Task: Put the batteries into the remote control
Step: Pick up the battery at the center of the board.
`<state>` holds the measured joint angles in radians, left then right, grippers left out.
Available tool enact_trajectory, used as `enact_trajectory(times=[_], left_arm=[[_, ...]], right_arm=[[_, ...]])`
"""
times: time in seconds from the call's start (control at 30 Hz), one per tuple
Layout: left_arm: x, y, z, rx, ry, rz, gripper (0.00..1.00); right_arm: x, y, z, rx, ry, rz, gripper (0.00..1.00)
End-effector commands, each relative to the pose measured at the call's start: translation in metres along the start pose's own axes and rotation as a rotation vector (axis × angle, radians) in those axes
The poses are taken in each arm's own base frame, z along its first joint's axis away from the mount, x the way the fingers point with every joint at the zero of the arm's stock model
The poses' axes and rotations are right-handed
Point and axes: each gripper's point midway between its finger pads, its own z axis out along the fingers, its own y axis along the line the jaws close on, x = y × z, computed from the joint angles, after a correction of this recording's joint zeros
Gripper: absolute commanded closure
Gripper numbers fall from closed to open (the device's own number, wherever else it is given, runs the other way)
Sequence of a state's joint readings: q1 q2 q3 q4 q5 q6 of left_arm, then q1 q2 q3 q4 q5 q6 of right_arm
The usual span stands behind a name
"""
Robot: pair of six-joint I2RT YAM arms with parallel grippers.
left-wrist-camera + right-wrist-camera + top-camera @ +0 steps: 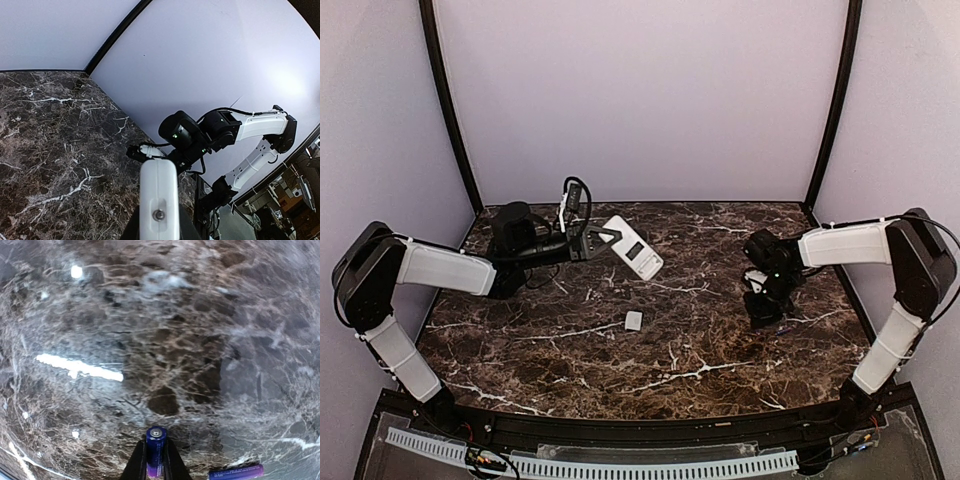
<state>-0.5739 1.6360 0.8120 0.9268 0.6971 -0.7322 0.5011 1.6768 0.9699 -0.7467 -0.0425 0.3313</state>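
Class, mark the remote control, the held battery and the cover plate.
remote control [633,247]: top view, back face.
held battery [155,449]: right wrist view, blue body.
cover plate [634,320]: top view, middle.

Marble table [570,360] bears a white cover [633,320] and a battery [235,472].

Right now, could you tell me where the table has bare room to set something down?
Bare: the near strip in front of the cover plate, and the middle between the remote control and the right gripper. Crowded: back left, where the left gripper holds it, and around the right gripper, its held battery and the loose battery.
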Motion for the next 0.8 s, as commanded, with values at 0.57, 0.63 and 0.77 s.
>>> enact_trajectory(times=[0.57,0.63,0.77], left_arm=[[0.038,0.005,-0.014,-0.021,0.188,-0.124,1.0],[0.049,0.005,-0.016,-0.018,0.233,-0.159,1.0],[0.073,0.004,-0.018,0.013,0.33,-0.277,1.0]], right_arm=[[-0.051,0.085,-0.068,-0.323,-0.308,-0.338,1.0],[-0.049,0.101,-0.083,-0.368,-0.363,-0.409,1.0],[-0.035,0.137,-0.112,-0.457,-0.461,-0.555,1.0]])
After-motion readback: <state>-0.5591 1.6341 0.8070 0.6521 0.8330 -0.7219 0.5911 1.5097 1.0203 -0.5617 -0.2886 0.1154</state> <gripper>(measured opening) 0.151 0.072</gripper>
